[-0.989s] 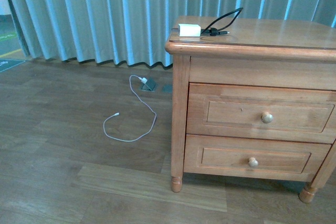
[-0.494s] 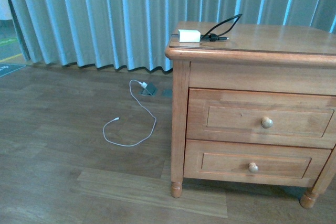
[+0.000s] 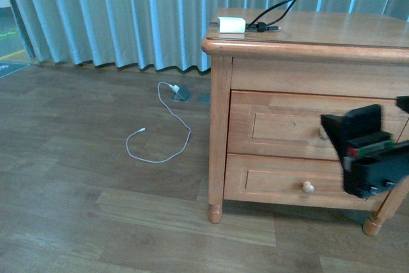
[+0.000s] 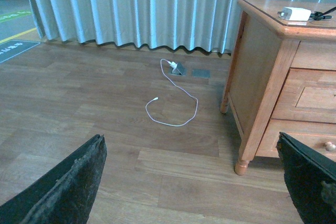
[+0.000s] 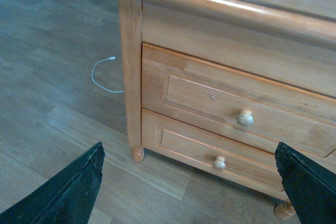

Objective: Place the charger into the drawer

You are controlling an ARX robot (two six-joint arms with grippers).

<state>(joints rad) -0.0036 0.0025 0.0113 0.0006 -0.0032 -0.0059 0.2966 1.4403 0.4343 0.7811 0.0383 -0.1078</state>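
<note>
Lying on the nightstand (image 3: 332, 38) before pale curtains (image 3: 128, 11), the charger (image 3: 231, 25); drawer (image 3: 281, 126) closed; left pincer (image 4: 189, 140), right pincer (image 5: 189, 146) released.

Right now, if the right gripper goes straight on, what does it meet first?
Likely the drawer front, near its knob; the open right gripper faces it, though it might land on the lower drawer.

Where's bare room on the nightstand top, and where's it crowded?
The nightstand top is bare from the black cable rightward as far as the front view shows. Crowded only at the left end, where the charger and its cable sit.
</note>
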